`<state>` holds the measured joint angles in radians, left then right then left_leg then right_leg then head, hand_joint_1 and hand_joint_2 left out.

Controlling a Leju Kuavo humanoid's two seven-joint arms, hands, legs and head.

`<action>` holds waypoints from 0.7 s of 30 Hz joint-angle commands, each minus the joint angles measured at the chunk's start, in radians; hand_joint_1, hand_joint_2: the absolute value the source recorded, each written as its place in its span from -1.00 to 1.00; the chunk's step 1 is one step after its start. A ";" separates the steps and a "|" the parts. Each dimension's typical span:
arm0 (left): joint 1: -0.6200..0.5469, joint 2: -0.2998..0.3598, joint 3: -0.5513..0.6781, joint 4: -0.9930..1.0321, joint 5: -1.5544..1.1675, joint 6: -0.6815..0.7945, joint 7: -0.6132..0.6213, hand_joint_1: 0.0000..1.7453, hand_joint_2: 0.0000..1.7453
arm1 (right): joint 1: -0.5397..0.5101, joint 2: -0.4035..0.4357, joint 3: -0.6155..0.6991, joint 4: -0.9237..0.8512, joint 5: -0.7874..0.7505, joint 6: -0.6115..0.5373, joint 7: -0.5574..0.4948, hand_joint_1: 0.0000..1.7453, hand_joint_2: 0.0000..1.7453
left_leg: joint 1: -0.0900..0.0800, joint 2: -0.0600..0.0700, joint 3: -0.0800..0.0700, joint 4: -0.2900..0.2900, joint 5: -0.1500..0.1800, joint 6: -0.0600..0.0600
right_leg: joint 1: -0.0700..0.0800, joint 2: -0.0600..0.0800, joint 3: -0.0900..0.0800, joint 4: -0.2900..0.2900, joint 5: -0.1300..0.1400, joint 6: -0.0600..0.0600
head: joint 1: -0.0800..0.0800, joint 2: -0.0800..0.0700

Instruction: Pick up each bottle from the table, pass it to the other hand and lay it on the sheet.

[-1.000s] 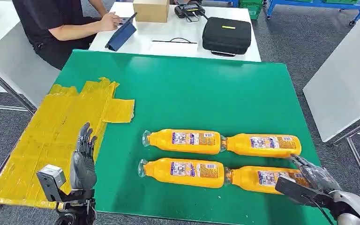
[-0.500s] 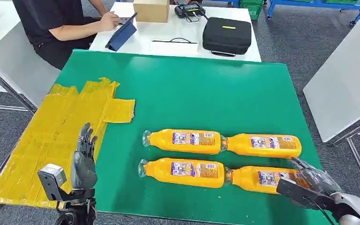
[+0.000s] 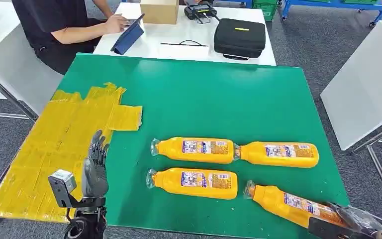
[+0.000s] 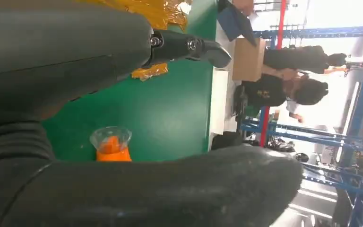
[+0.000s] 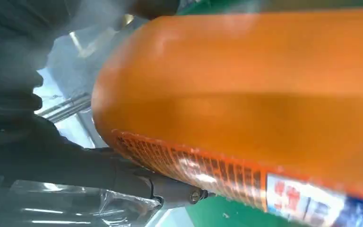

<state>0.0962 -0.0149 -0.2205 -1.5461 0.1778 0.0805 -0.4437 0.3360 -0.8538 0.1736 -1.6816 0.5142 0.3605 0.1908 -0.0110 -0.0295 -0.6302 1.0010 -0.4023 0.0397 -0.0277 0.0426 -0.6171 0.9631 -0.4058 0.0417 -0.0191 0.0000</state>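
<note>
Progress: no bottle laid on yellow sheet (image 3: 54,144) yet. Nearest orange bottle (image 3: 291,204) is gripped at its base by right hand (image 3: 355,221), right of sheet. Left hand (image 3: 95,169), fingers apart, empty, is held at sheet edge. Three bottles left on green table (image 3: 204,94).

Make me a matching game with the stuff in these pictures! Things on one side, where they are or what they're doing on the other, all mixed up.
Things:
1. tilted bottle
2. yellow sheet
3. black case
4. left hand

Places or states:
A. on the white table behind the green one
B. empty, fingers pointing up
C. held at its base by the right hand
D. on the green table's left side

Pairs: 1-C, 2-D, 3-A, 4-B
</note>
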 commanded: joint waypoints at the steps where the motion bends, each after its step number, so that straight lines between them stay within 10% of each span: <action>1: -0.044 0.006 -0.023 0.085 0.001 0.003 -0.005 -1.00 -1.00 | 0.012 -0.047 0.156 0.043 -0.018 0.037 0.045 0.94 1.00 | 0.001 -0.002 0.006 -0.001 -0.001 -0.003 | 0.002 -0.007 0.007 -0.002 -0.001 -0.003 | 0.000 0.000; 16: -0.047 -0.002 -0.017 0.088 -0.005 0.002 -0.002 -1.00 -1.00 | 0.019 -0.012 0.161 0.043 -0.026 -0.016 0.082 1.00 1.00 | 0.002 -0.003 0.012 -0.001 -0.003 -0.001 | 0.003 -0.007 0.014 -0.003 -0.003 -0.001 | 0.000 0.000; 17: -0.046 -0.003 -0.016 0.086 -0.006 0.002 -0.002 -1.00 -1.00 | 0.011 0.008 0.162 0.048 -0.006 -0.038 0.091 -1.00 1.00 | 0.002 -0.003 0.012 -0.001 -0.003 0.000 | 0.003 -0.006 0.014 -0.003 -0.003 -0.001 | 0.000 0.000; 21: -0.048 -0.004 -0.018 0.085 -0.013 -0.005 0.004 -1.00 -1.00 | 0.004 0.054 0.156 0.054 0.010 -0.063 0.121 -1.00 1.00 | 0.003 0.000 0.013 -0.002 -0.003 -0.001 | 0.004 -0.005 0.015 -0.005 -0.002 -0.001 | 0.000 0.000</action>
<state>0.0789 -0.0168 -0.2285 -1.5171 0.1739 0.0809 -0.4437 0.3250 -0.9228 0.2724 -1.6842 0.5036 0.3273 0.2739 -0.0113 -0.0284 -0.6216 1.0009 -0.4051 0.0425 -0.0274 0.0429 -0.6088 0.9622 -0.4079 0.0438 -0.0191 0.0000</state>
